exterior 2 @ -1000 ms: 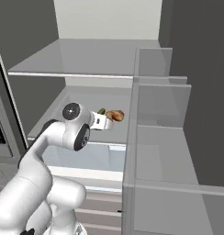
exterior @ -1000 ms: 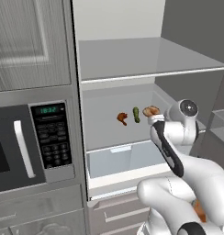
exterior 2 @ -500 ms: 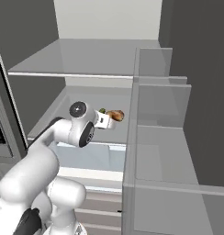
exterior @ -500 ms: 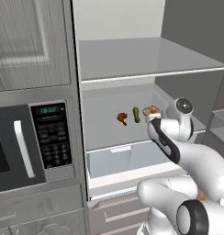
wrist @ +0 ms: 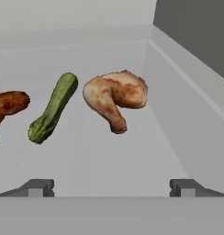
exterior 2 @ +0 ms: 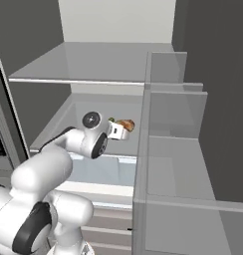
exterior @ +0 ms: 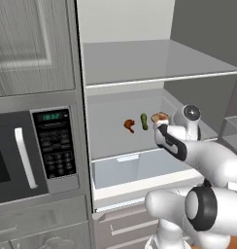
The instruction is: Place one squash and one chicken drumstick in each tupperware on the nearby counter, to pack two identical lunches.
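While our hand [wrist: 112, 186] hangs with its fingers [wrist: 38, 187] spread wide apart and clamped on nothing, we see three foods lying in a row on the pale fridge shelf [wrist: 146, 160] ahead of it. We make out the larger golden-tan chicken drumstick [wrist: 114, 97] nearest the shelf's side wall [wrist: 187, 114], the small zucchini-like squash [wrist: 53, 108] just beside it without touching, and the smaller reddish-brown drumstick [wrist: 8, 104] on the squash's far side. From the left base view, we find the same trio on that shelf, above the clear drawer [exterior: 135, 170] and beside the microwave [exterior: 30, 151].
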